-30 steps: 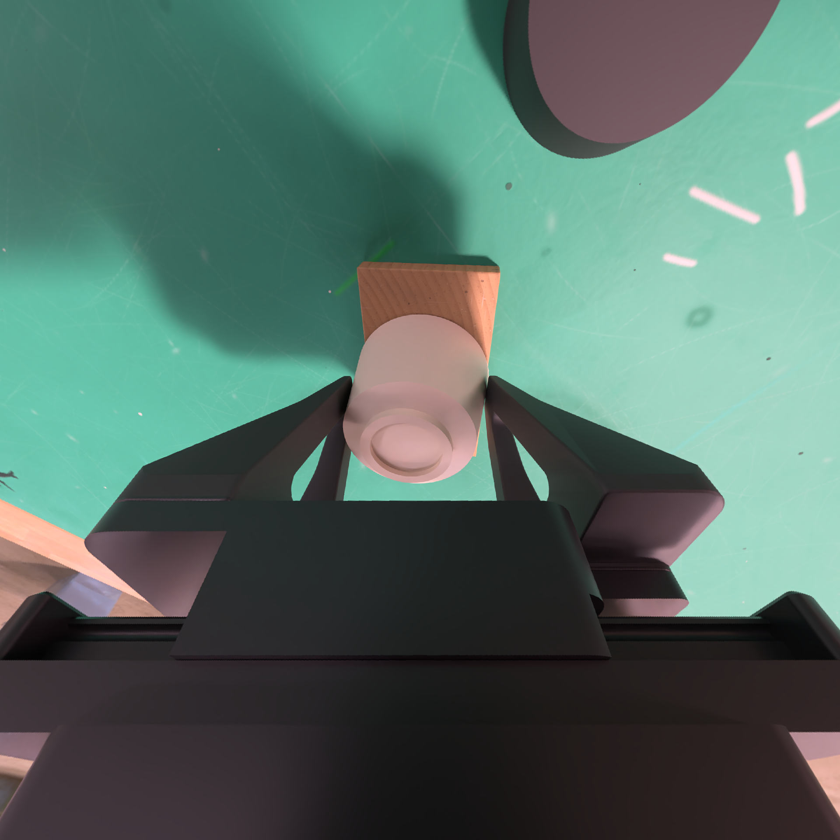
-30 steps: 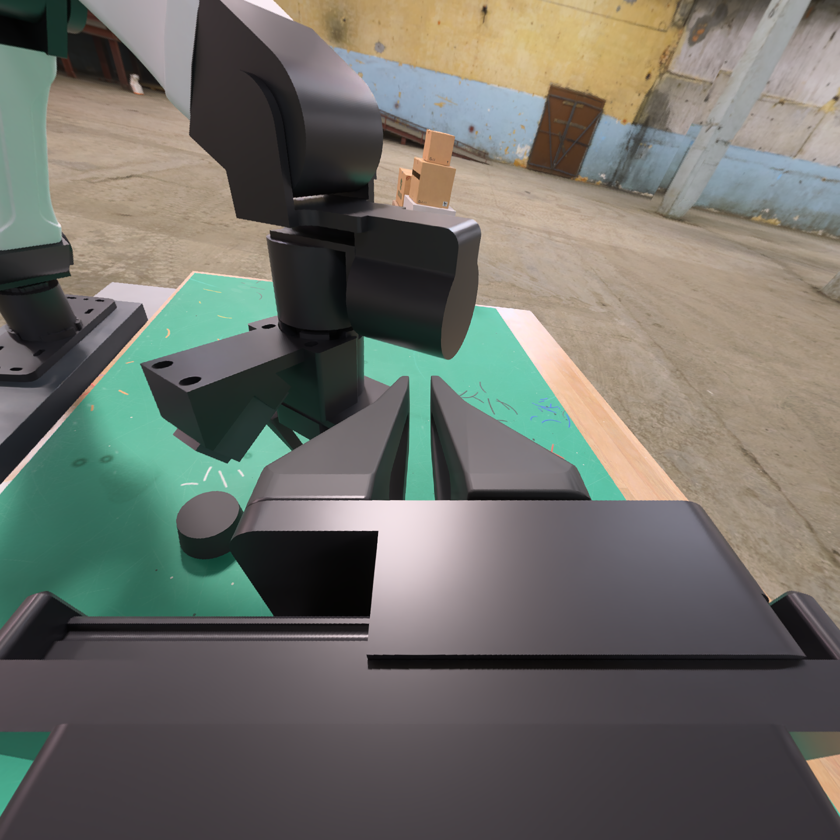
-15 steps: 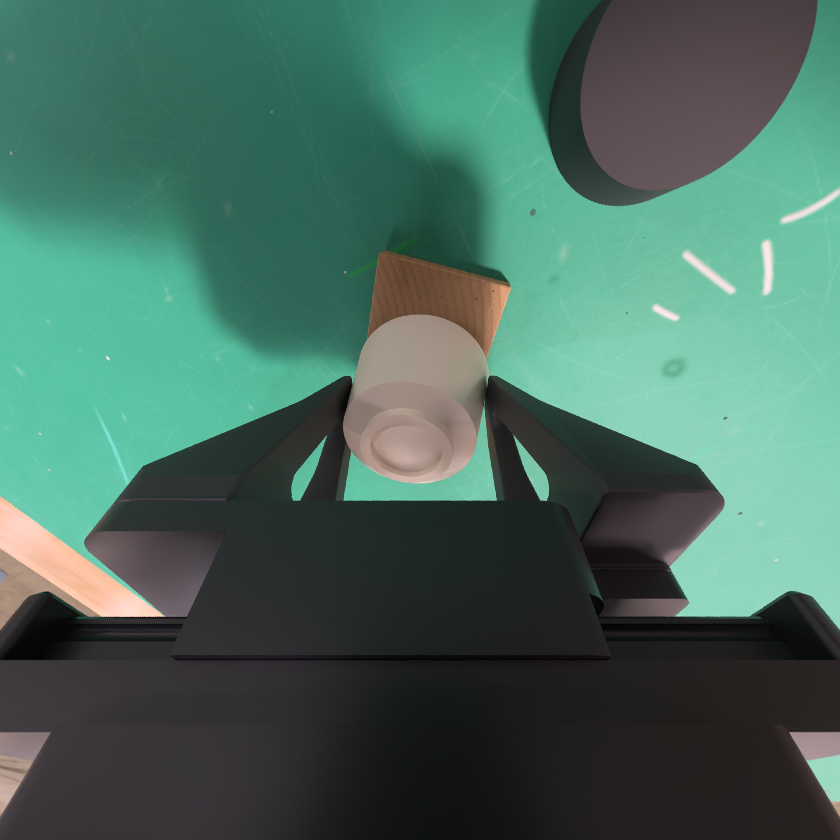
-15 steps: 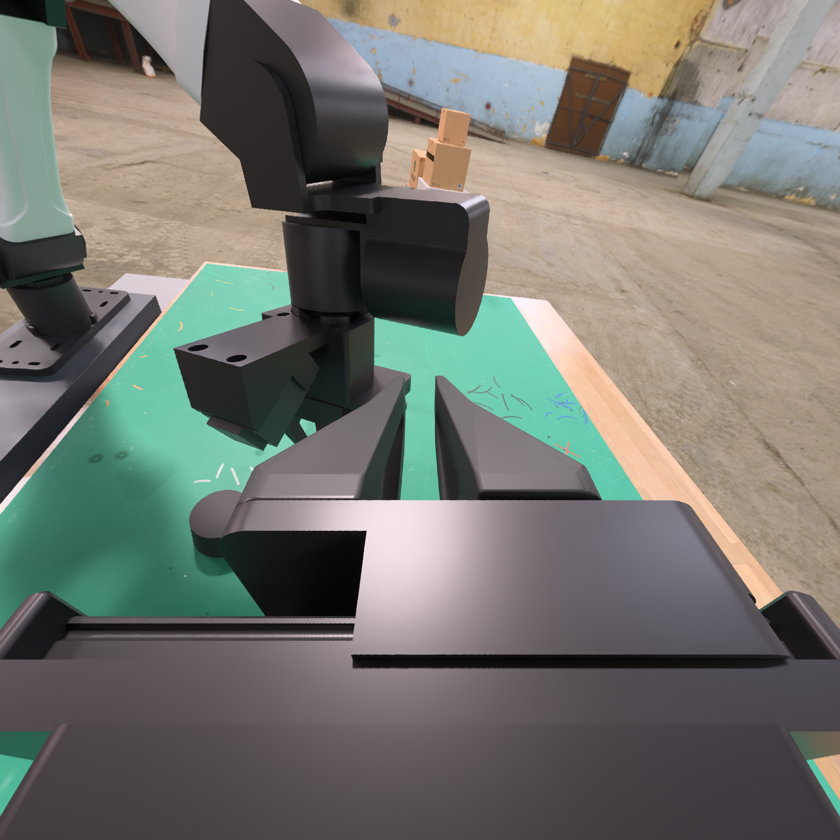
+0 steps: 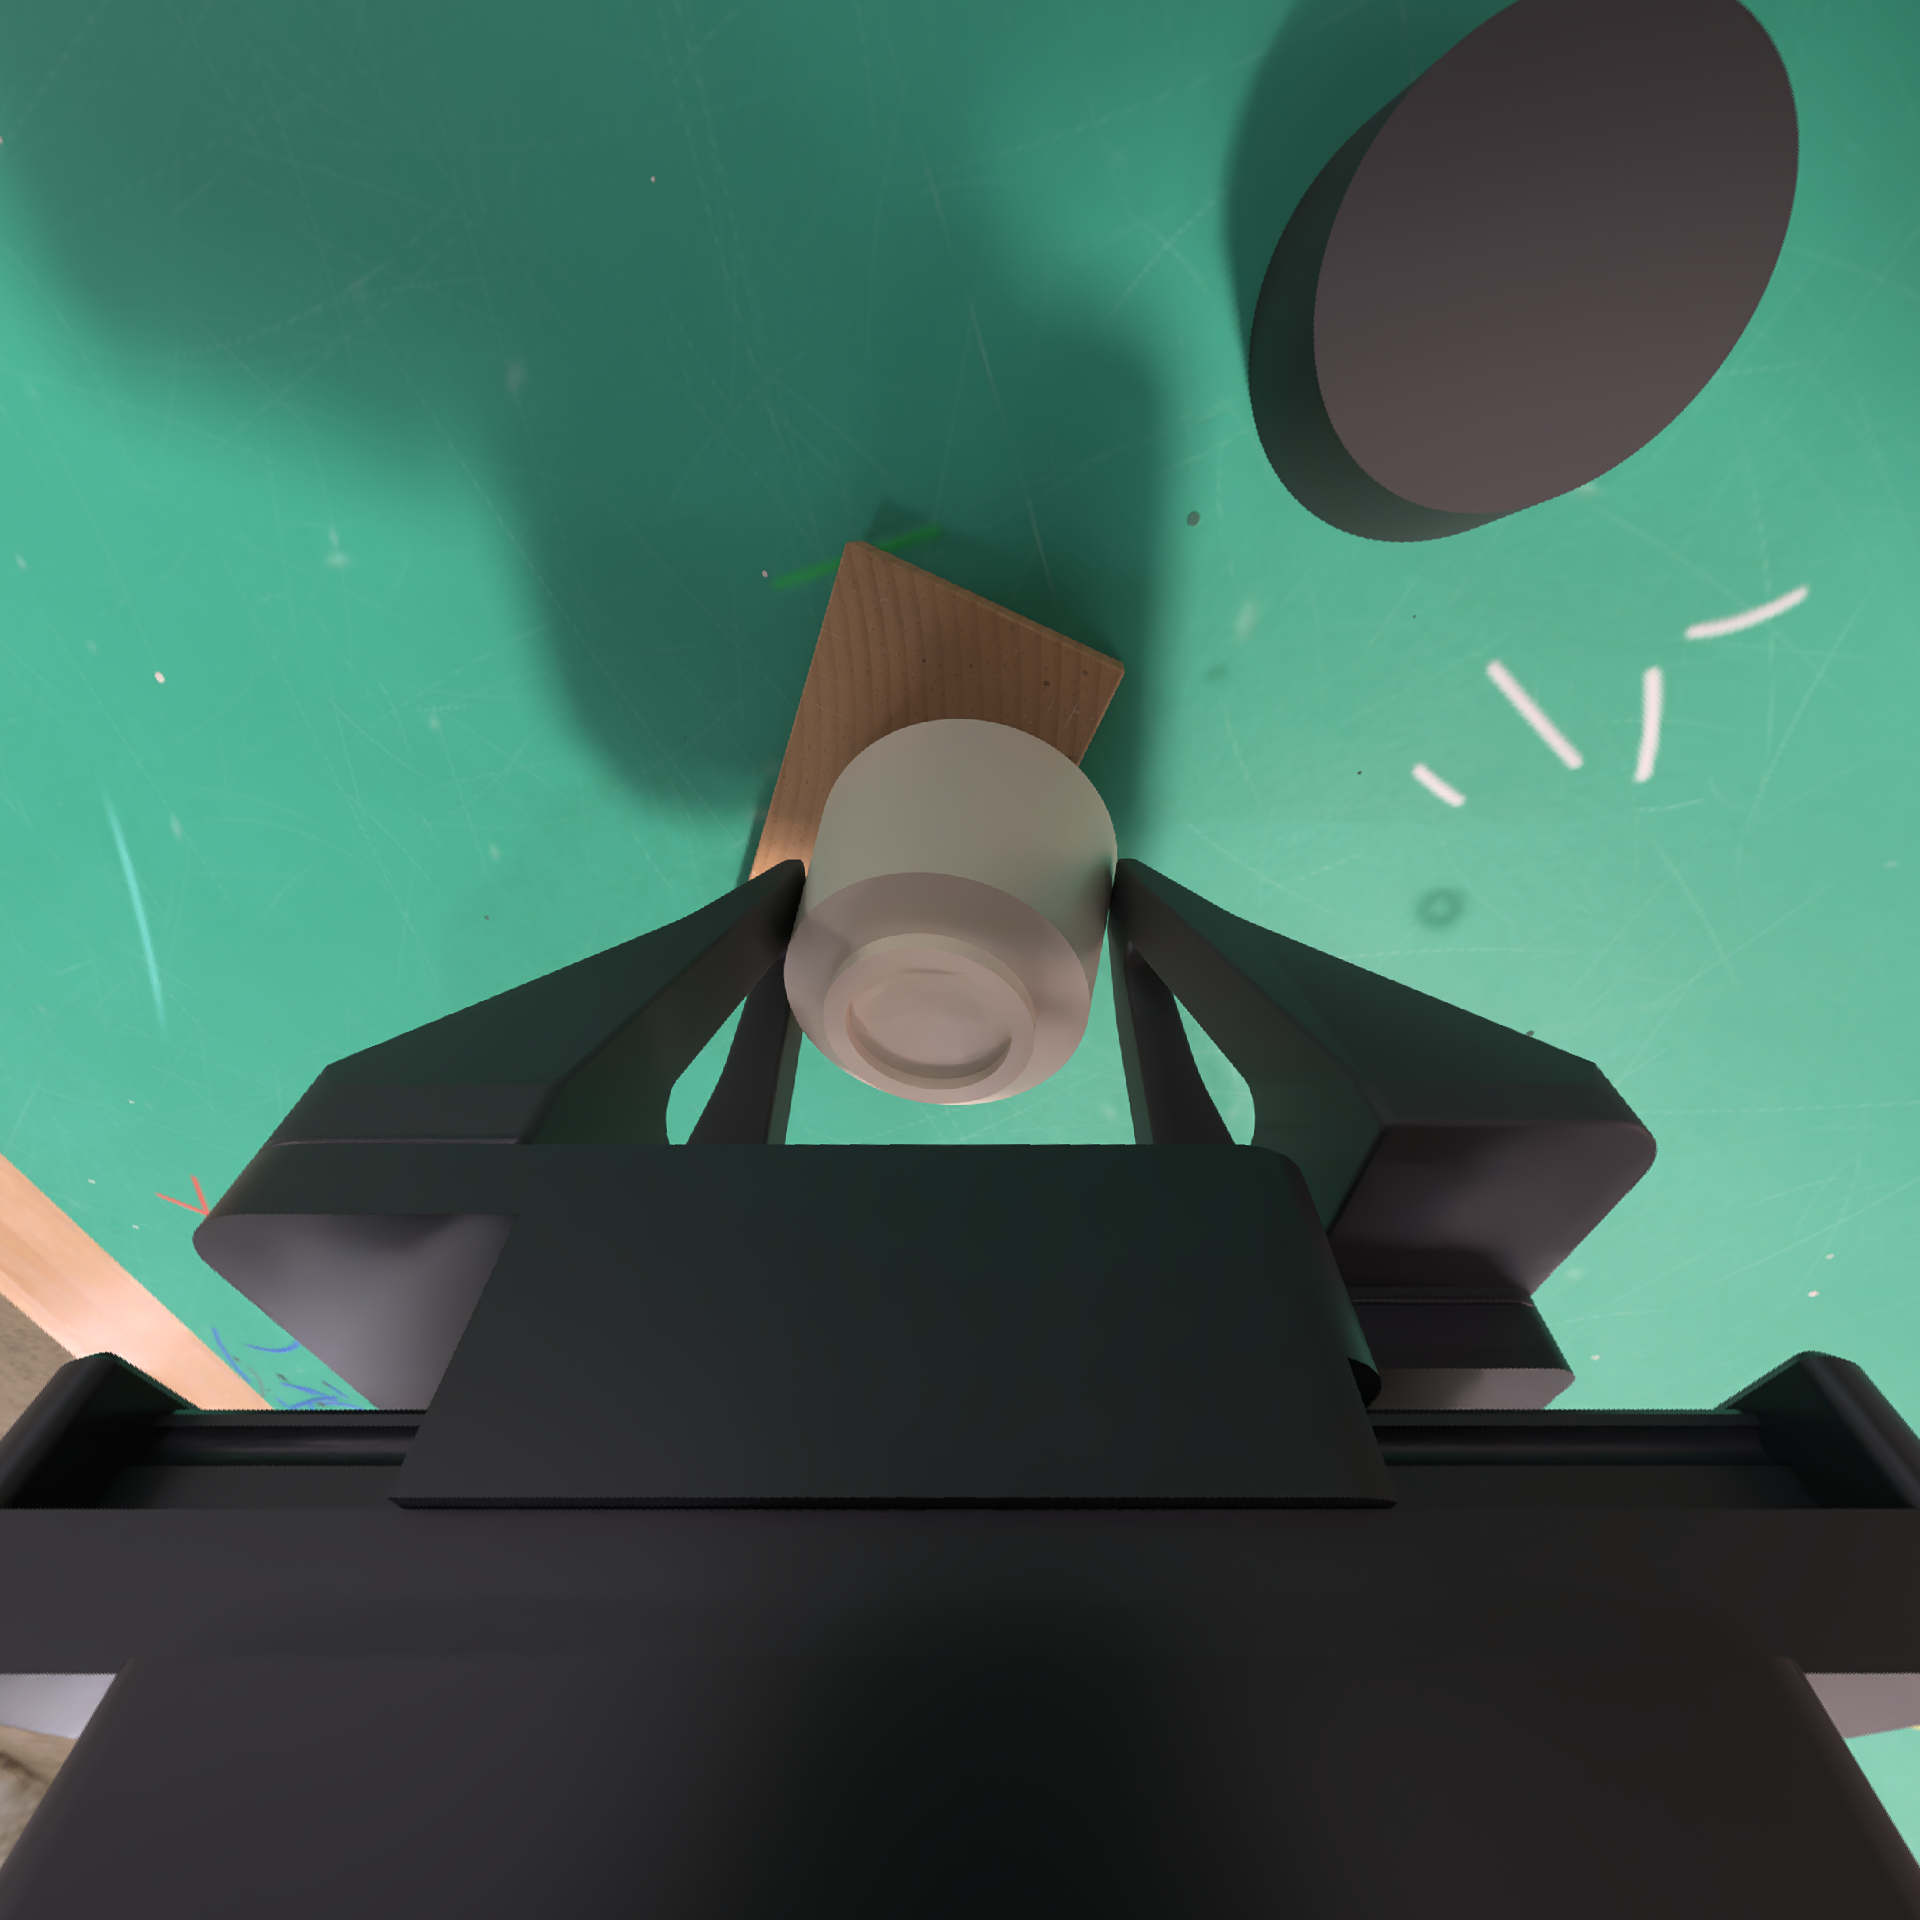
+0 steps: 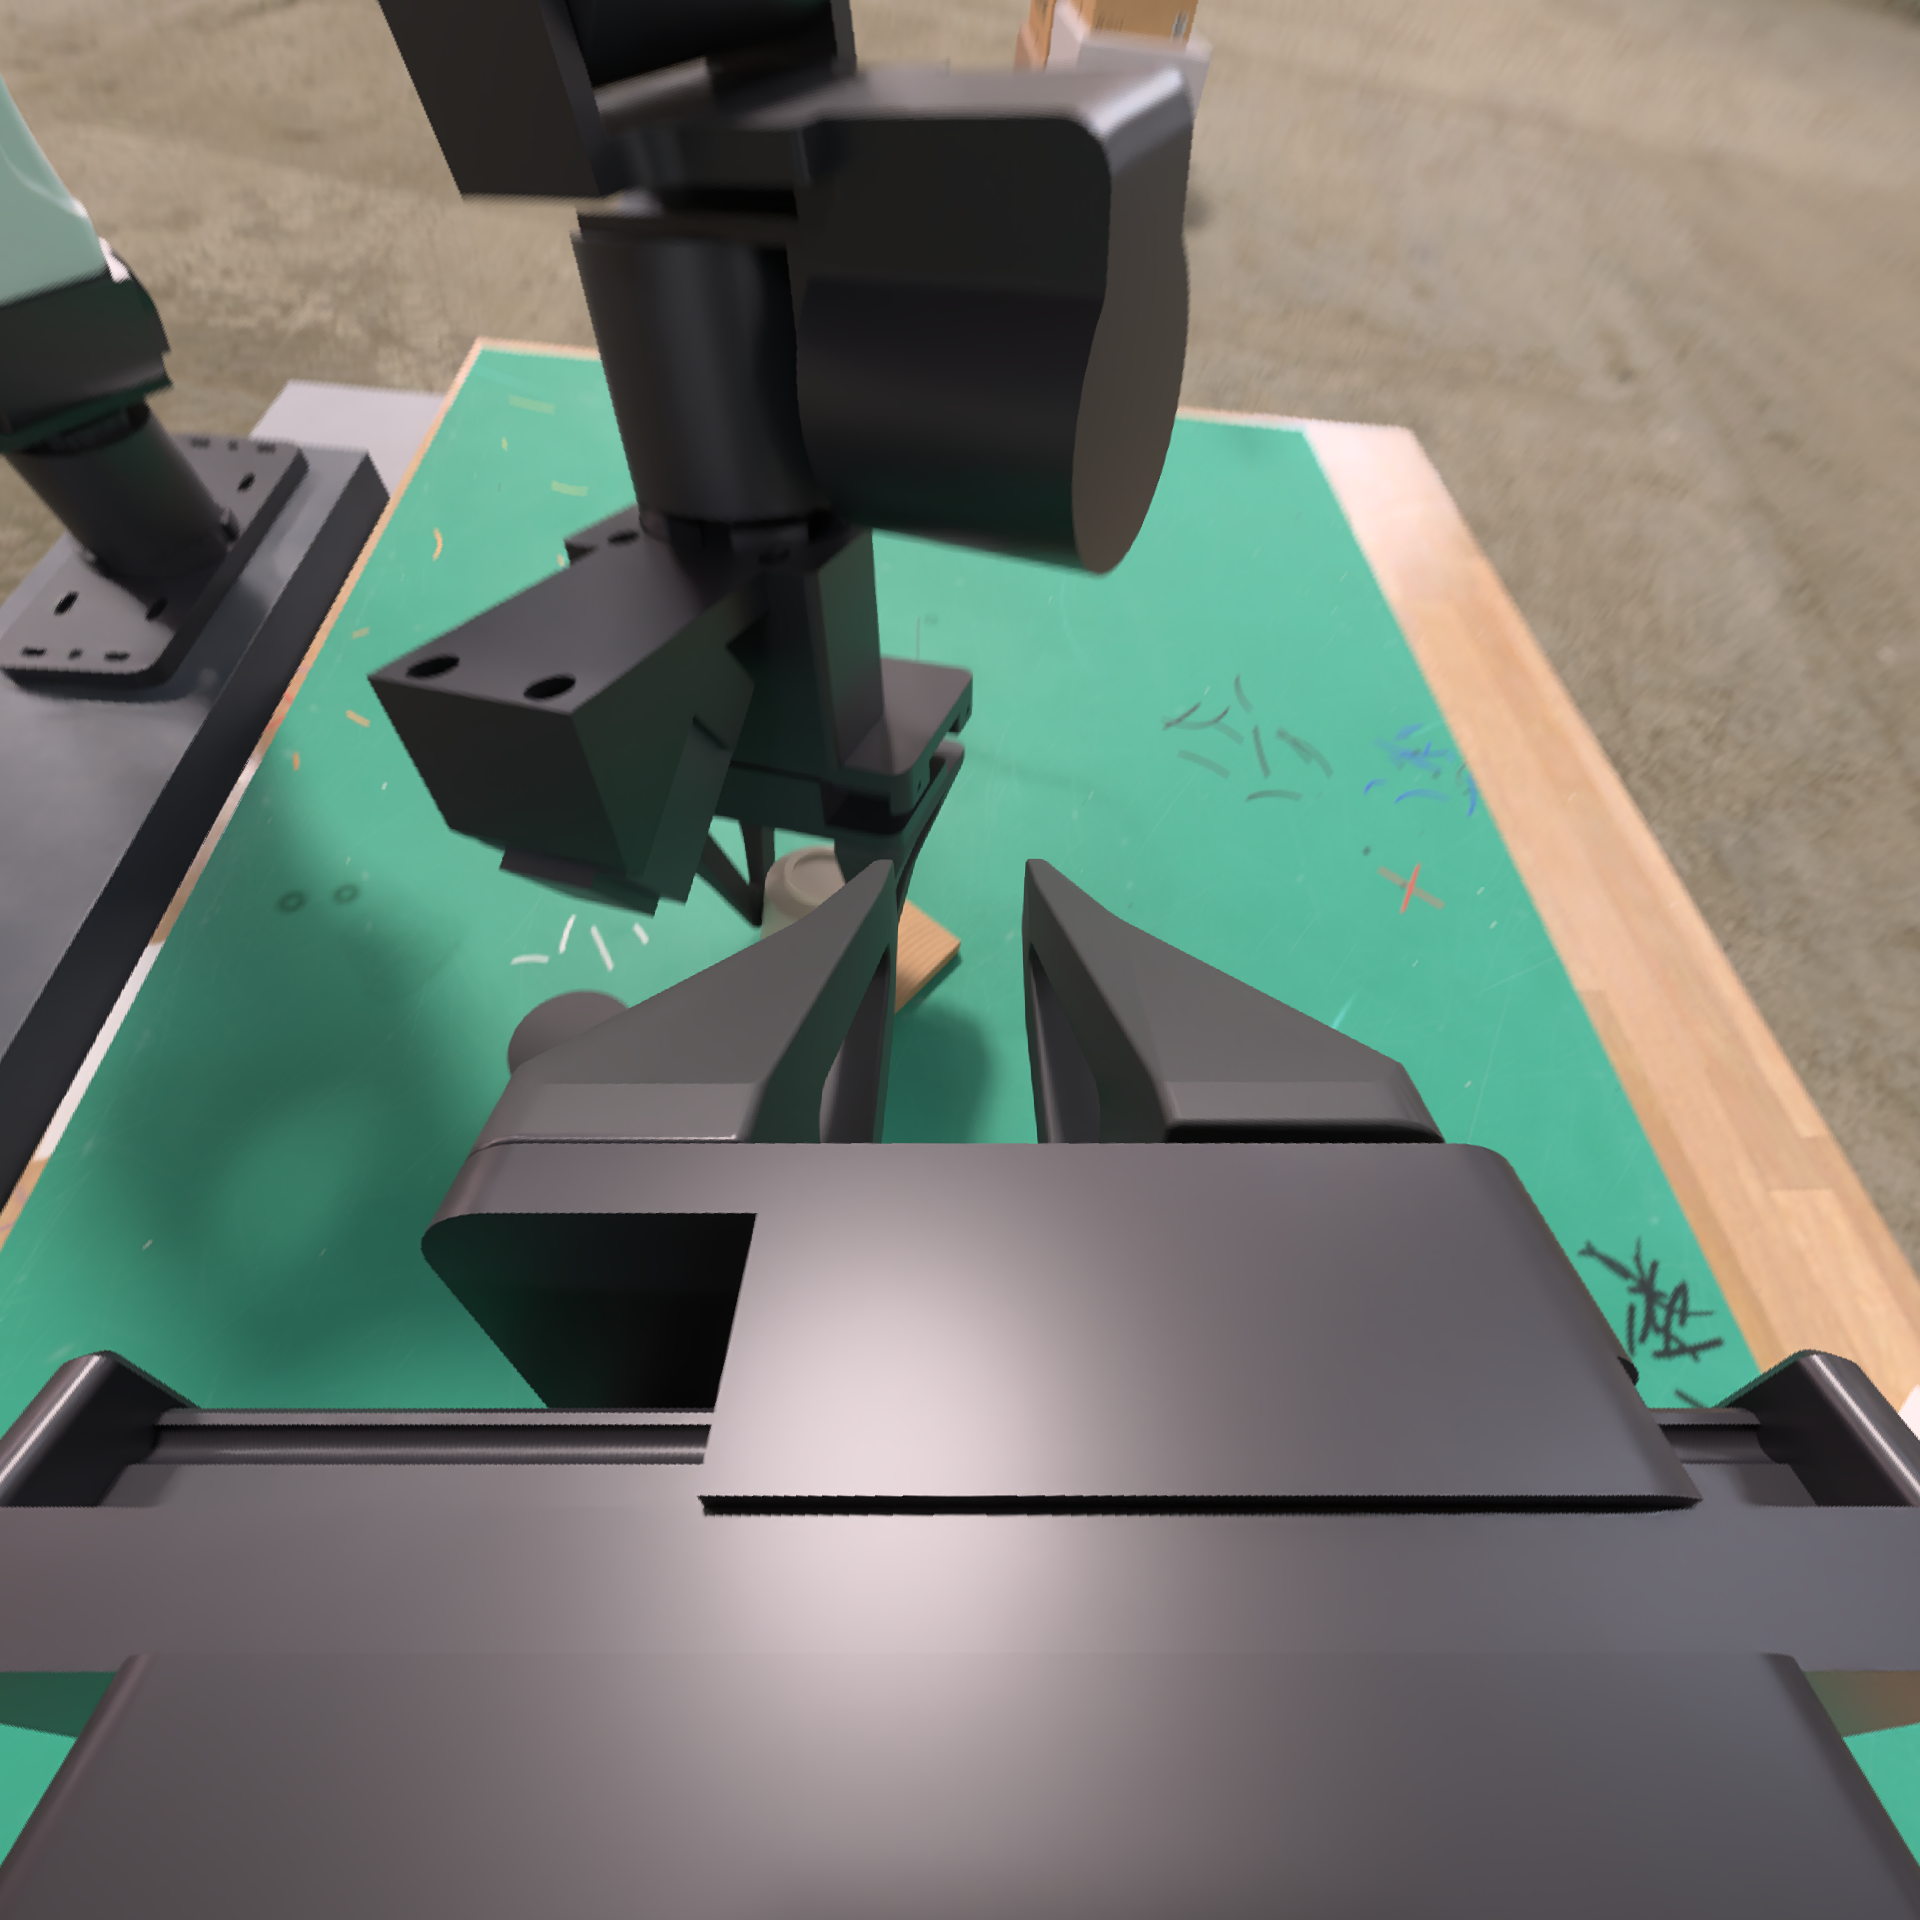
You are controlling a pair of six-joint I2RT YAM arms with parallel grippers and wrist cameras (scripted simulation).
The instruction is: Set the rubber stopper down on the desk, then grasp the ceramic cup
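Left wrist view: left hand (image 5: 956,883) clamps ceramic cup (image 5: 951,914) upside down, base camera-ward

The right gripper (image 6: 958,883) has parted its fingers to a wider gap and now looks down more steeply on the green mat (image 6: 1122,665). Beneath the left gripper (image 5: 954,883), the wooden block (image 5: 935,665) has turned askew, and the rubber stopper (image 5: 1538,260) lies nearer that block.
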